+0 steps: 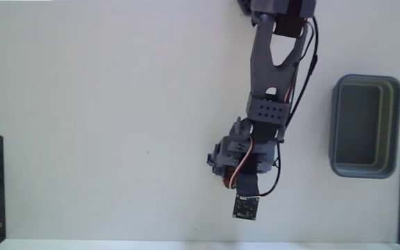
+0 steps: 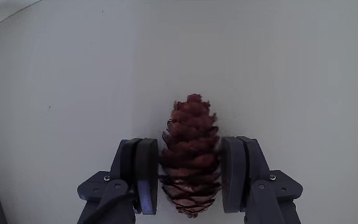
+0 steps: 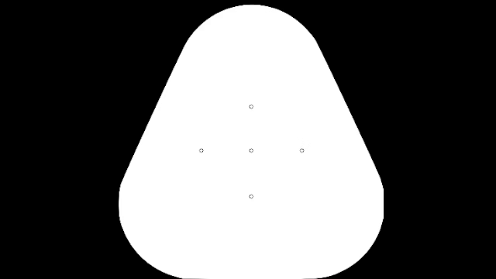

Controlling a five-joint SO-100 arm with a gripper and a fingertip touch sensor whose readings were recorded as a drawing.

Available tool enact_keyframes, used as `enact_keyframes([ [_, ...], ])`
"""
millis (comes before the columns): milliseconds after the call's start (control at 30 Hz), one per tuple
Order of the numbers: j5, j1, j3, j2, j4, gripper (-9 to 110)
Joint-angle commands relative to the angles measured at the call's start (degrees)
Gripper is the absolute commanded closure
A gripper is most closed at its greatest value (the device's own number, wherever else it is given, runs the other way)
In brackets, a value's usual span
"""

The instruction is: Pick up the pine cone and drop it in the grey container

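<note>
Progress: the cone (image 2: 192, 163) sits between the jaws (image 2: 190, 176), which are closing on it from both sides; whether it is off the counter yet I cannot tell.
Done: judging by the wrist view, the reach.
Left: finish the grasp, lift, carry across to the tub (image 1: 365, 126), release over it. The tub looks empty.
Jaws: closing on the cone, one pad (image 2: 146, 176) at its left flank and one at its right, in the wrist view.
Cone, place: low in the middle of the wrist view, its pointed tip aimed away from the camera. In the fixed view the arm (image 1: 269, 104) hides it; it should lie under the wrist, near the lower middle of that picture.
Cone, look: reddish-brown, oval, covered in overlapping woody scales with ragged edges; rough and uneven, so the pads will bear on scale tips, not a flat face.
Tub, place: at the right of the fixed view, well apart from the arm's wrist.
Tub, look: blue-grey plastic, rectangular with rounded corners, a thick smooth rim and a darker hollow inside.
Arm, look: grey printed plastic links, black cables running along it, a small camera board at its end.
Counter (image 1: 103, 125): plain off-white, matt and smooth, with a few tiny dark specks.
</note>
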Motion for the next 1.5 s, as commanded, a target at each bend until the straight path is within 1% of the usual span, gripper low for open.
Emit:
enact_keyframes([
  [0,0.09,0.99,-0.08,1.91,-0.3,43],
  [1233,0.09,0.99,-0.08,1.91,-0.3,54],
  [1467,0.09,0.99,-0.08,1.91,-0.3,54],
])
